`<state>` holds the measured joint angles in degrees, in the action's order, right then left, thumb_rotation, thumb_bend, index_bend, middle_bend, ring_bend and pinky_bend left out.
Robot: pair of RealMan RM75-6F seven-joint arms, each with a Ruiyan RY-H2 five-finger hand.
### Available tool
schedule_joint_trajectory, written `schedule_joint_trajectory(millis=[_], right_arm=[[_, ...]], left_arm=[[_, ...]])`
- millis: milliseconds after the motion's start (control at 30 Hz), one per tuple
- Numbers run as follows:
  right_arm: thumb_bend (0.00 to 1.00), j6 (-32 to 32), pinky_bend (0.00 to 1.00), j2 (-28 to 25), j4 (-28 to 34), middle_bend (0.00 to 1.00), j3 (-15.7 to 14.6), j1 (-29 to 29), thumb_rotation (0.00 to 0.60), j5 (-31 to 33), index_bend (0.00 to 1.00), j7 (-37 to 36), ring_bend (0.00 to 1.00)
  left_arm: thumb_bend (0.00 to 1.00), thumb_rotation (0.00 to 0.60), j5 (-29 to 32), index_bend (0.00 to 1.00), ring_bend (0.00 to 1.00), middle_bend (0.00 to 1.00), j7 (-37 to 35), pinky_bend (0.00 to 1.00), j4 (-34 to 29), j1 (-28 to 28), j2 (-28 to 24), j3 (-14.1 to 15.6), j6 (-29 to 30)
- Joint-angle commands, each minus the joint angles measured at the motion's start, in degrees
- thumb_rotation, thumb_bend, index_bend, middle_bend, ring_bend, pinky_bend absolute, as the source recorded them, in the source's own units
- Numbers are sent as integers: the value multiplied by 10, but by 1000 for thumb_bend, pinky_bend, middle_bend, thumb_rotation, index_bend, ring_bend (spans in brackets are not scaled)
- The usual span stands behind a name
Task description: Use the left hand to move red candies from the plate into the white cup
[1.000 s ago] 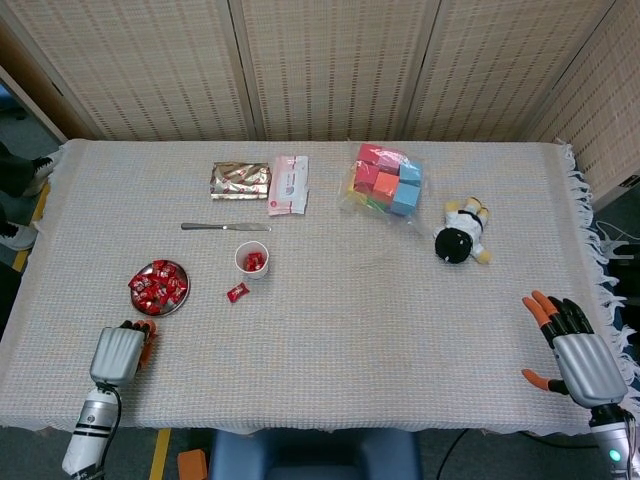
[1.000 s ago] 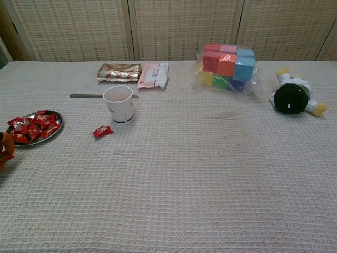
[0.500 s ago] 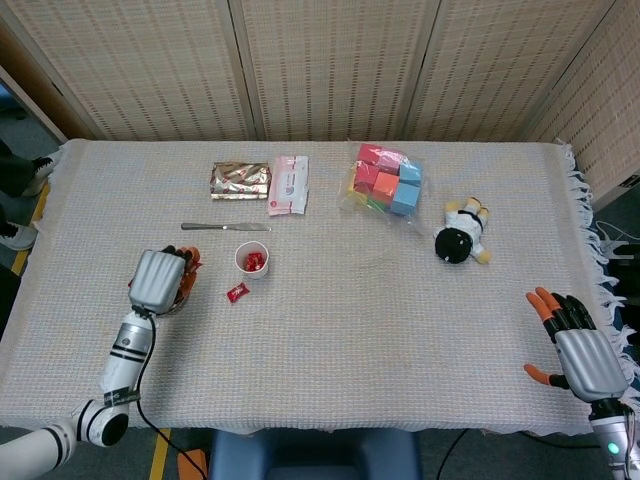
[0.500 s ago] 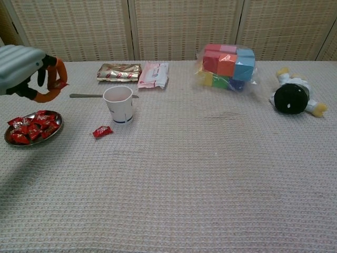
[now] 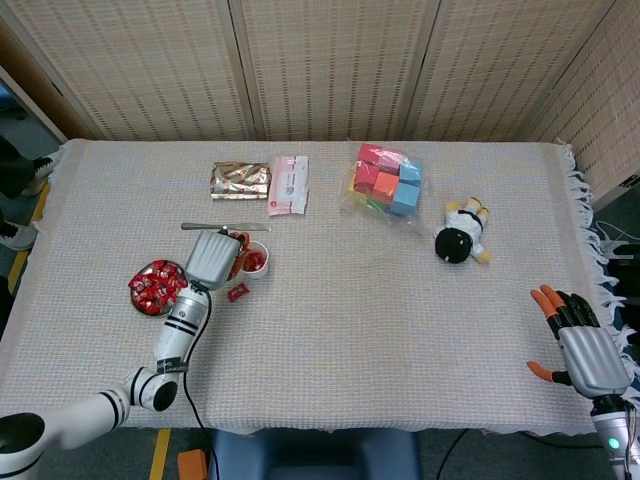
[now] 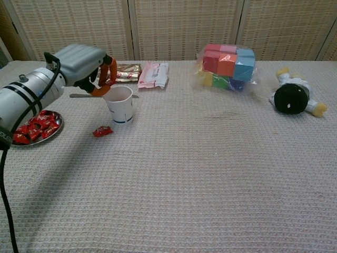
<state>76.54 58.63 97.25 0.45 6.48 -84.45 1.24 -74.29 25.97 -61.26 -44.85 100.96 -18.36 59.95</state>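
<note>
Left hand sits just over the rim of the white paper cup, its grey back covering the near edge of the cup in the head view; orange fingertips curl inward in the chest view, and whether a candy is pinched between them I cannot tell, too small and partly hidden behind the knuckles; cup contents hidden in the chest view, but the head view shows red candies inside the cup; the round metal plate of red wrapped candies lies left of the cup, and in the chest view it is partly cut off by the forearm; one loose red candy lies on the woven tablecloth just beside the cup's base; right hand shows only in the head view, at the table's near right corner, fingers spread and holding nothing, wrist cut off by the frame edge; a metal knife lies behind the cup, partly hidden by the cup in the chest view.
</note>
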Motion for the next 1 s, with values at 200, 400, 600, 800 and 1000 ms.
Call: schedule_joint_trajectory(millis=[200,400,600,800,1000], right_arm=[[53,7,0,-4,0,0,-3,-3,600,-10,0,-9,0],[52,9,0,-5,0,0,-3,-4,600,-13,0,-12,0],[53,14,0,-5,2,0,-5,-6,600,-19,0,-11,0],[52,18,0,-8,1,0,-8,-8,600,-25,0,-19,0],[52,26,0,-11,2,0,-12,-10,600,-39,0,-26,0]], left_arm=[[415,600,36,408,431,465,72,1000,-12,-11,8,13,-16],[417,600,42,279,279,314,82,998,-53,-5,-10,23,-5],[417,600,31,234,247,273,83,1000,-99,3,-25,35,20],[415,600,-38,275,324,337,21,1000,-144,60,-44,83,118],[414,600,-49,226,381,393,-25,1000,-136,135,-34,138,177]])
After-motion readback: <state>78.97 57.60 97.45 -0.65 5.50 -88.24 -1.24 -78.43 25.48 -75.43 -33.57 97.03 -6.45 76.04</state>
